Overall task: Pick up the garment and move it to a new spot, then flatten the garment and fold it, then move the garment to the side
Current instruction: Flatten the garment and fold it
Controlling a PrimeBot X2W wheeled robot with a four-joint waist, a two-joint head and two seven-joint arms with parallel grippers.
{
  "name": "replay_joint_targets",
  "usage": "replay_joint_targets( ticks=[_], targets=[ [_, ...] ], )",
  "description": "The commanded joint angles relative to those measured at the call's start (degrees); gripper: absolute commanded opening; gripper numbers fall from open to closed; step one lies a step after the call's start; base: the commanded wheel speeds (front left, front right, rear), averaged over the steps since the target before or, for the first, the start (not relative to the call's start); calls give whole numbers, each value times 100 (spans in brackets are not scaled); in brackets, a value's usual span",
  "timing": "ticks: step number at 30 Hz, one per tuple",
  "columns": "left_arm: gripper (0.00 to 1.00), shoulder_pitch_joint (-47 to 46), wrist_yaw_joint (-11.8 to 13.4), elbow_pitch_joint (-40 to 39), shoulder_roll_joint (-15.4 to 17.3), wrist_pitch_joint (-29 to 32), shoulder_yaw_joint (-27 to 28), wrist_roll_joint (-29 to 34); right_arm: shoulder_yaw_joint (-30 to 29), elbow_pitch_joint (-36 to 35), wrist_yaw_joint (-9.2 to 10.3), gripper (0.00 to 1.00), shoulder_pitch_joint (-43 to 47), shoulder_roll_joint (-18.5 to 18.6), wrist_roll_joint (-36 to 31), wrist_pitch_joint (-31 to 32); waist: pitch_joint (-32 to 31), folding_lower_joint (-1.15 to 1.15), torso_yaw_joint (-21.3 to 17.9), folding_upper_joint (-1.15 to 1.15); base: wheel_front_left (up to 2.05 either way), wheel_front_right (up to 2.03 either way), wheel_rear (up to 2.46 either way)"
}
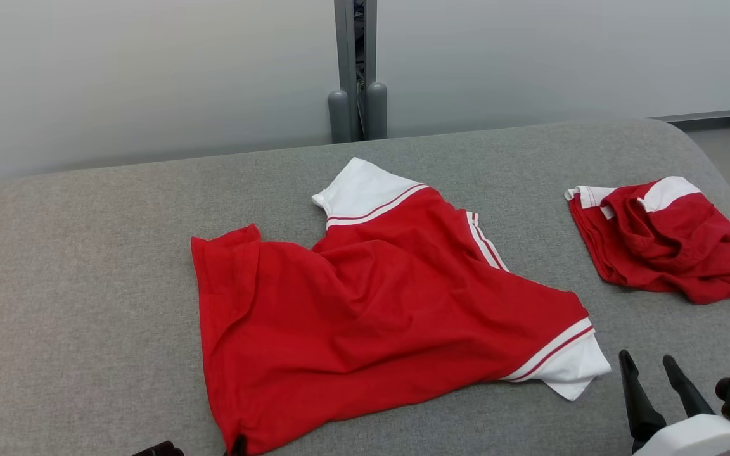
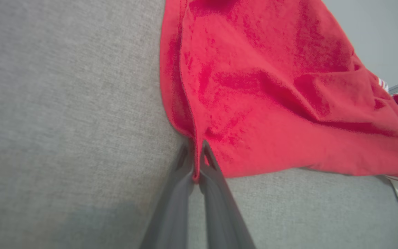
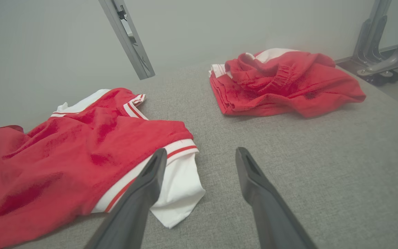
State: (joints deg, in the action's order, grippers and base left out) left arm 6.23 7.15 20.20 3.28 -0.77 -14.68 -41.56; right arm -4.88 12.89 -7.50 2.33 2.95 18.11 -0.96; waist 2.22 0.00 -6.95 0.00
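Red cloth shirt with white striped sleeves [image 1: 377, 304], rumpled across the middle of the grey fabric-covered surface [image 1: 73, 285]. Near hem corner pinched tight in left gripper [image 2: 196, 155] by the front edge. Right gripper [image 1: 646, 358] spread (dark fingers well apart), just beside the near white sleeve. Second crumpled red-and-white garment [image 1: 659, 240] toward the right edge.

Metal post [image 1: 343, 50] stands behind grey cushioned surface [image 1: 86, 285].

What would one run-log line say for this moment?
left gripper: shut on red shirt corner | right gripper: open, near white sleeve
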Motion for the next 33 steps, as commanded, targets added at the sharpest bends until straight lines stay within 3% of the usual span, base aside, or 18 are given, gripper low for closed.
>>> replay_joint_targets(
  ticks=[1,11,22,23,24,28,33],
  targets=[
    [0,-124,-24,-3,25,-56,8,-3,-13,75,0,100,36,7,88,43,3,0,10,0,0,0,0],
    [0,-346,-70,-357,64,-267,-82,162,304,1356,-1,100,-309,8,999,-151,143,0,249,0,0,0,0],
    [0,-311,9,-644,134,-211,-149,204,743,2524,-1,100,-867,-9,1364,-312,243,0,428,0,0,0,0],
    [0,-303,8,-653,139,-206,-149,203,790,2633,0,81,-917,-16,1395,-314,242,0,434,0,0,0,0],
    [0,-297,17,-660,144,-200,-151,202,831,2745,-1,50,-964,-22,1439,-319,239,0,439,0,0,0,0],
    [0,-282,23,-693,157,-236,-159,204,1028,3146,-6,0,-1119,-52,1491,-326,198,0,453,0,0,0,0],
    [0,-322,-27,-793,149,-338,-142,168,1246,3129,-6,0,-1157,-29,1814,-427,102,0,440,0,0,0,0]
  ],
)
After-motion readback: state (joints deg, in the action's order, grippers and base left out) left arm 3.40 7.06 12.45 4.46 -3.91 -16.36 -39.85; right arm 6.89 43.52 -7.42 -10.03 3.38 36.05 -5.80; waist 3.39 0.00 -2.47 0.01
